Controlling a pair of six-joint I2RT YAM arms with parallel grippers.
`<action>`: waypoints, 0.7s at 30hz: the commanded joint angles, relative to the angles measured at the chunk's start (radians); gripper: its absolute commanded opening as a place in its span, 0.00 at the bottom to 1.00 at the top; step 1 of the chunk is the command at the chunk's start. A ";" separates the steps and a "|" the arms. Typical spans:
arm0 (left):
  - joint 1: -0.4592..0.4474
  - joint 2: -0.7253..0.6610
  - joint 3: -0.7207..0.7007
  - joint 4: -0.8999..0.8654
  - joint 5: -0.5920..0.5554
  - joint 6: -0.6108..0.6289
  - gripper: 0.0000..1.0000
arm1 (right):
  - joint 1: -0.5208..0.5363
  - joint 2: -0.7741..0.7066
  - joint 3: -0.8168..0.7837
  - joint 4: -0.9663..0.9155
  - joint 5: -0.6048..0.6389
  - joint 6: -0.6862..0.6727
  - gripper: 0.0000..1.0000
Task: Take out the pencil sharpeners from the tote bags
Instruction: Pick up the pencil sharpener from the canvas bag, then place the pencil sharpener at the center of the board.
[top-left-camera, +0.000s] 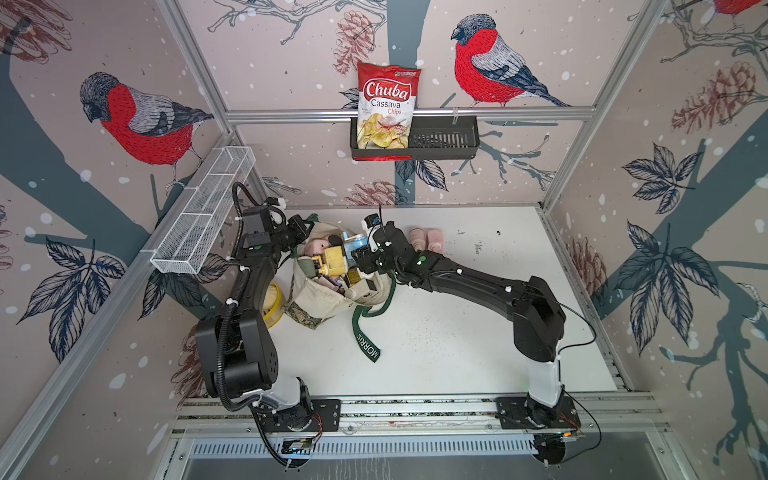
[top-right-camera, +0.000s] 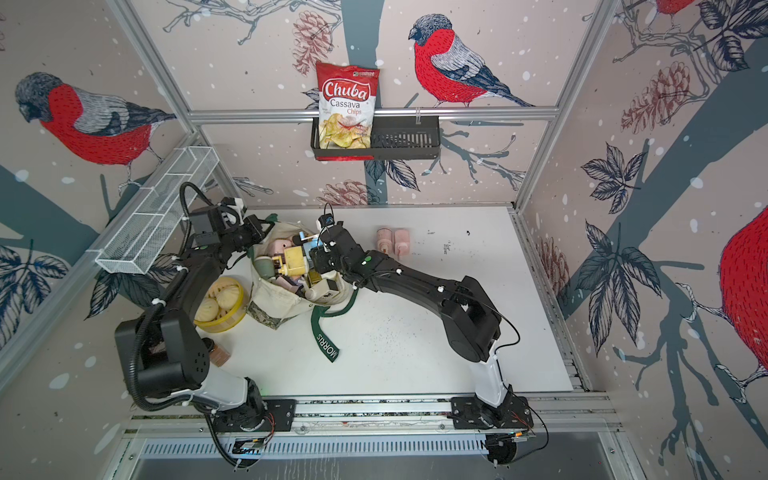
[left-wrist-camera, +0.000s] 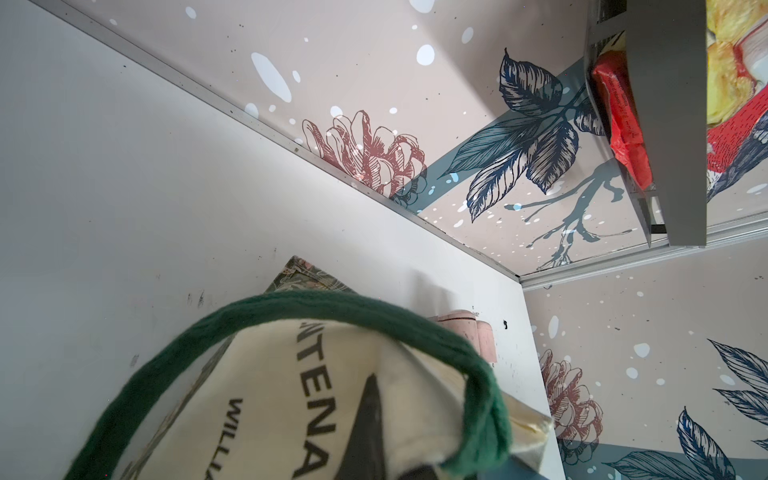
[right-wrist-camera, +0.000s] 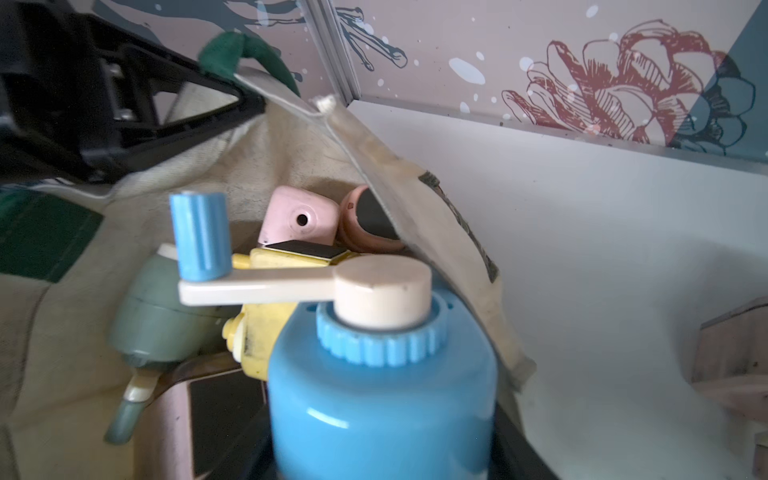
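The cream tote bag (top-left-camera: 320, 299) (top-right-camera: 274, 299) sits open at the table's left, full of pencil sharpeners. A yellow one (top-left-camera: 334, 259) (right-wrist-camera: 266, 328), a pink one (right-wrist-camera: 299, 220) and a grey-green one (right-wrist-camera: 153, 328) show inside. My left gripper (top-left-camera: 305, 235) (left-wrist-camera: 374, 399) is shut on the bag's far rim by the green handle (left-wrist-camera: 478, 395), holding it up. My right gripper (top-left-camera: 360, 253) (right-wrist-camera: 382, 457) reaches into the mouth and is shut on a blue pencil sharpener (right-wrist-camera: 382, 395) (top-right-camera: 311, 245) with a cream crank. Two pink sharpeners (top-left-camera: 426, 241) (top-right-camera: 392, 240) lie on the table to the bag's right.
A yellow bowl of pale discs (top-right-camera: 220, 305) stands left of the bag, under my left arm. The bag's other handle, lettered MORRIS (top-left-camera: 365, 340), trails toward the front. On the back wall hangs a black basket (top-left-camera: 444, 137) with a chips bag (top-left-camera: 386, 108); a white wire shelf (top-left-camera: 203, 216) lines the left wall.
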 joint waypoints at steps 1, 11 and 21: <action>0.002 -0.012 0.015 0.117 0.049 0.001 0.00 | -0.011 -0.055 -0.017 -0.050 -0.039 -0.023 0.38; 0.002 -0.012 0.013 0.118 0.050 0.000 0.00 | -0.151 -0.206 -0.047 -0.264 -0.028 -0.021 0.38; 0.002 -0.013 0.013 0.121 0.052 -0.003 0.00 | -0.401 -0.244 -0.104 -0.391 -0.010 -0.024 0.38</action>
